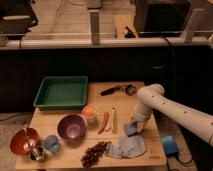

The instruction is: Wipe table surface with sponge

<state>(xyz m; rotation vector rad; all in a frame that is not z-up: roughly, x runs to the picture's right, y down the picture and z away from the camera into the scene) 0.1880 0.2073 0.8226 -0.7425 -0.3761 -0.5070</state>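
My gripper is low over the right part of the wooden table, at the end of the white arm that reaches in from the right. It is shut on a small blue sponge, which is pressed on the table top. A crumpled grey-blue cloth lies just in front of the sponge, near the table's front edge.
Left of the gripper lie a pale yellow stick, a red chili and an orange cup. Further left are a purple bowl, grapes, a blue cup, a red-brown bowl and a green tray. A black tool lies at the back.
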